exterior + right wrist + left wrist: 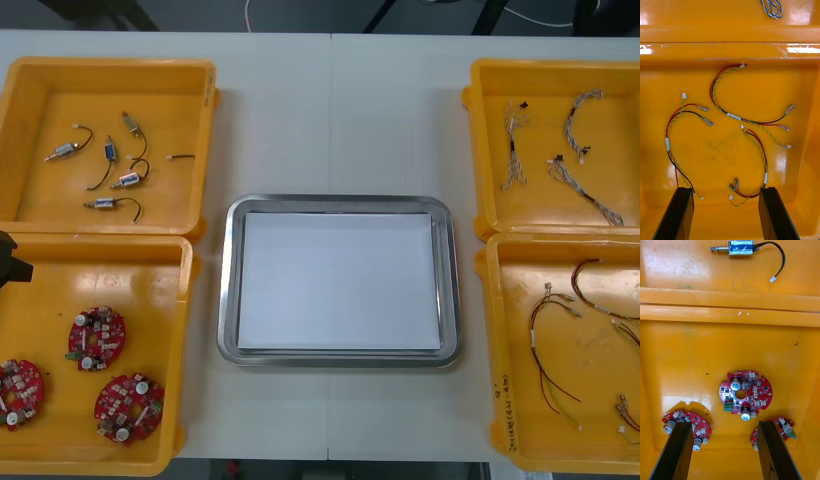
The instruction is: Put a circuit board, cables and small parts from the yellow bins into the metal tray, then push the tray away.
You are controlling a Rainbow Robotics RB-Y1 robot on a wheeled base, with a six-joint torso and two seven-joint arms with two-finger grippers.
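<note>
The metal tray (340,280), white inside, lies in the middle of the table with nothing in it. My left gripper (725,452) hangs open over the near left yellow bin (685,363). One round red circuit board (745,393) lies just beyond its fingertips, and two more boards (687,423) (779,427) sit partly behind the fingers. My right gripper (726,213) is open above the near right bin (726,150), where several red and yellow cables (741,120) lie loose. A black part of the left arm (8,262) shows at the table's left side.
The far left bin (60,110) holds several small metal parts (125,180) with black leads. Twisted blue and white cables (575,175) lie in the far right bin (540,100). Three circuit boards (97,337) fill the near left bin.
</note>
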